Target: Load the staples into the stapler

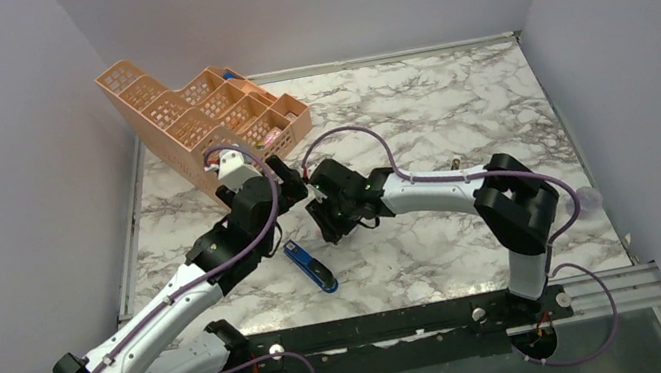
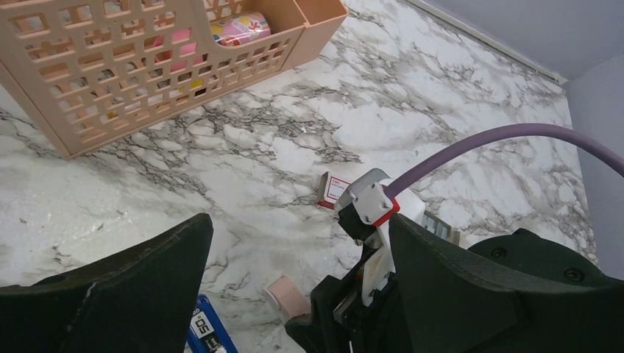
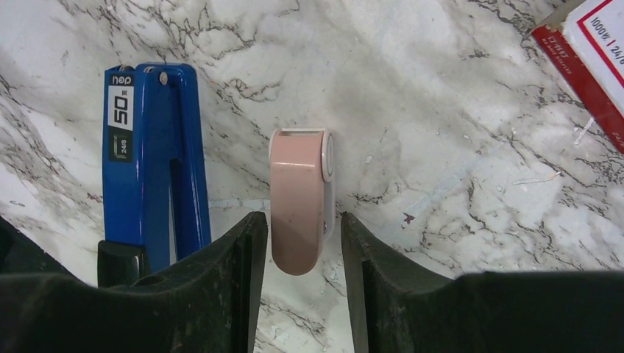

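**Right jaws over the pink block**

Right gripper is narrow, bracketing the small pink plastic block just beside the slim blue stapler, with no clear contact. Left gripper is wide and empty. The silvery-grey ribbed staple block lies beyond the pink one, further from the stapler. My call: close the right fingers on the pink block.

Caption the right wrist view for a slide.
Open right fingers flank a small pink block, blue stapler alongside on the marble table.

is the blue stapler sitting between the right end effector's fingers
No, a small pink block lies between the fingers of the right end effector, and the blue stapler lies outside them, beside it.
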Motion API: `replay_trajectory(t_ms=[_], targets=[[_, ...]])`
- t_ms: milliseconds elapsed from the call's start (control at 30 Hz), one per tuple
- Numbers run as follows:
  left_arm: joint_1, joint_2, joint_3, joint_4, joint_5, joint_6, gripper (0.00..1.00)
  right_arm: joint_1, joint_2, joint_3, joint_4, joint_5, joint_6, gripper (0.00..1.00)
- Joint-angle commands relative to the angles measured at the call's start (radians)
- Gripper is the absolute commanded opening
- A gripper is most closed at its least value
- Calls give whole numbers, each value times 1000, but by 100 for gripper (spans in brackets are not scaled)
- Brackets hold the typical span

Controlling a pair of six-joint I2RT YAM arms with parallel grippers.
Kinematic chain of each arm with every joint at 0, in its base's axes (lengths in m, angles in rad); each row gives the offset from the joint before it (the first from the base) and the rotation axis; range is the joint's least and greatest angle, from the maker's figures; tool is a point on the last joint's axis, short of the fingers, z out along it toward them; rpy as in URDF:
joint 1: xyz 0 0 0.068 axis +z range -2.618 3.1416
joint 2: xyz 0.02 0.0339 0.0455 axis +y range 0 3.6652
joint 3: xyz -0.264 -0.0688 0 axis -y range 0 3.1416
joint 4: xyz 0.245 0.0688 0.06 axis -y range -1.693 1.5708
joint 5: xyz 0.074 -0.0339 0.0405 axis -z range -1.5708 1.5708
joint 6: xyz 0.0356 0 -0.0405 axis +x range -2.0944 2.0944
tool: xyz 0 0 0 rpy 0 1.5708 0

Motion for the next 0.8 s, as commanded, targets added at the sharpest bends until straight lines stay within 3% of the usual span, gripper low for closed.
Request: replay_trajectory(t_ms=[0, 133, 333, 567, 767], targets=[[3, 5, -12, -7, -4, -7, 90, 28, 20, 23, -39, 24, -6, 48], [4, 8, -11, -7, -8, -6, 90, 36, 18, 17, -48, 38, 6, 45], [5, 8, -17, -10, -6, -6, 90, 36, -18, -9, -40, 116, 78, 20], [5, 13, -31, -2, 52, -19, 90, 24, -126, -133, 13, 159, 230, 21], [5, 65, -68, 91, 247, -5, 89, -62, -216, -252, 40, 66, 396, 21]])
